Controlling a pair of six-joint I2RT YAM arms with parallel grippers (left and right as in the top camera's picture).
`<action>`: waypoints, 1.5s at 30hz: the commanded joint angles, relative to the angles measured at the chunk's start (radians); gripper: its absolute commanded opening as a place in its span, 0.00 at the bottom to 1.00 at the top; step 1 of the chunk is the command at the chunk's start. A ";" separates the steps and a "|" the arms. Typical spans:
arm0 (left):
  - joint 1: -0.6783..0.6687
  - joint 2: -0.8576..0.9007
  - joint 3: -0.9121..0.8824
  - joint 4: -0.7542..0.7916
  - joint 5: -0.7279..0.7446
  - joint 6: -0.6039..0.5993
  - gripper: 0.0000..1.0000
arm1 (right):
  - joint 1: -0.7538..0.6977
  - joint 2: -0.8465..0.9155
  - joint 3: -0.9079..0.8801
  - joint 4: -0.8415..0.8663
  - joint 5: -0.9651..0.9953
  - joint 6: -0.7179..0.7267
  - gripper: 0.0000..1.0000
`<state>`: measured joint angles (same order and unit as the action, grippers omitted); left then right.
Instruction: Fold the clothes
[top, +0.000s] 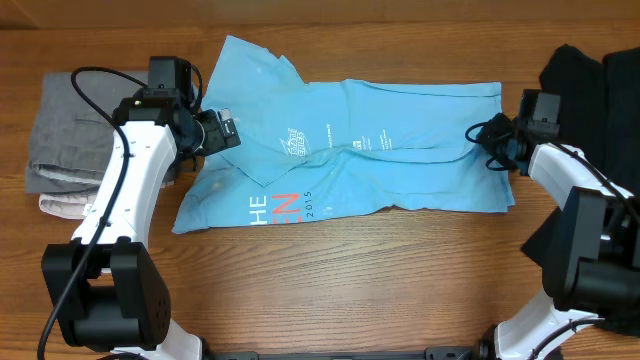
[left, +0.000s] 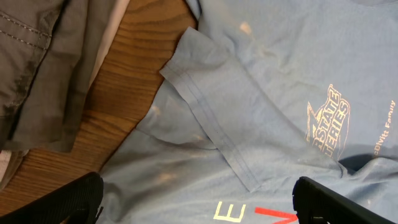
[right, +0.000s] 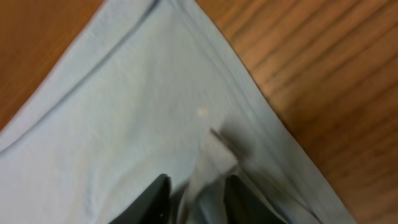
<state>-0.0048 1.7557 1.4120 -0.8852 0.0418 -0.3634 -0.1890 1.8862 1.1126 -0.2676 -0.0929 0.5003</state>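
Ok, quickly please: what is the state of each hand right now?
Left hand: open, holding nothing, above the T-shirt.
Right hand: partly open around a fold of the T-shirt near its edge.

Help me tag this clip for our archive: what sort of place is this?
Probably a robotics lab's laundry-folding bench, not a home: white robot arms flank a wooden table, a light blue T-shirt lies spread out, and grey clothes and black clothes wait aside.
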 joint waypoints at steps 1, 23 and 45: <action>0.005 -0.011 -0.002 0.003 0.003 0.008 1.00 | 0.004 0.005 0.021 0.092 -0.008 -0.039 0.54; 0.005 -0.011 -0.002 0.003 0.003 0.008 1.00 | 0.200 -0.123 0.249 -0.581 -0.084 -0.430 0.04; 0.005 -0.011 -0.002 0.003 0.003 0.008 1.00 | 0.267 0.059 0.148 -0.574 -0.068 -0.419 0.04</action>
<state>-0.0048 1.7557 1.4120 -0.8852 0.0418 -0.3634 0.0681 1.9095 1.2770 -0.8627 -0.1677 0.0887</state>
